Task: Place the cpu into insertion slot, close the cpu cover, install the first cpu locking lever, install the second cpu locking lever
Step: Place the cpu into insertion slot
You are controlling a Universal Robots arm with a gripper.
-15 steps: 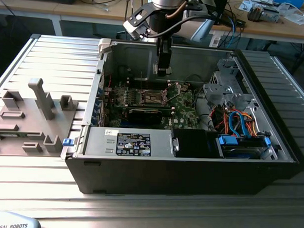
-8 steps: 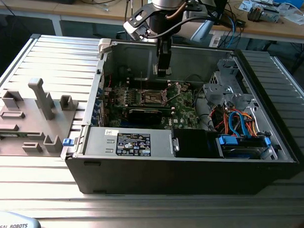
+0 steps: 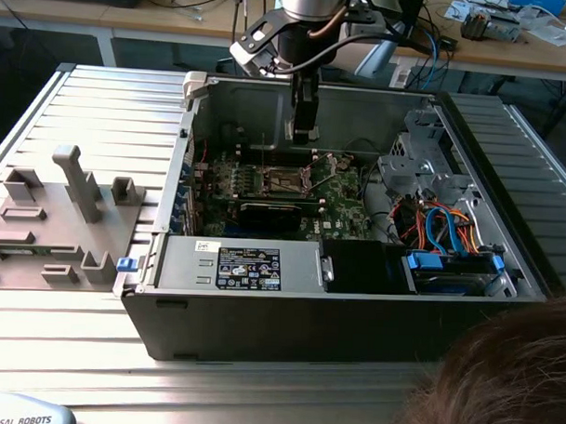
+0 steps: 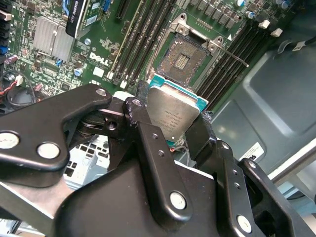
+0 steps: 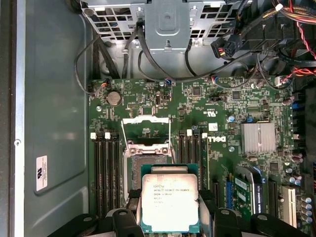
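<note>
Metal table [image 3: 110,104], open case [image 3: 260,323], gripper [image 3: 303,131] clasping cpu [image 5: 170,202]

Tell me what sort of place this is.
Probably a robotics or electronics lab. An open computer case sits on a ribbed metal table. The gripper holds a cpu above the motherboard. A bench behind carries cables and parts.

The arm [image 3: 308,13] hangs straight down, fingers [image 4: 150,148] clamped tight.
</note>
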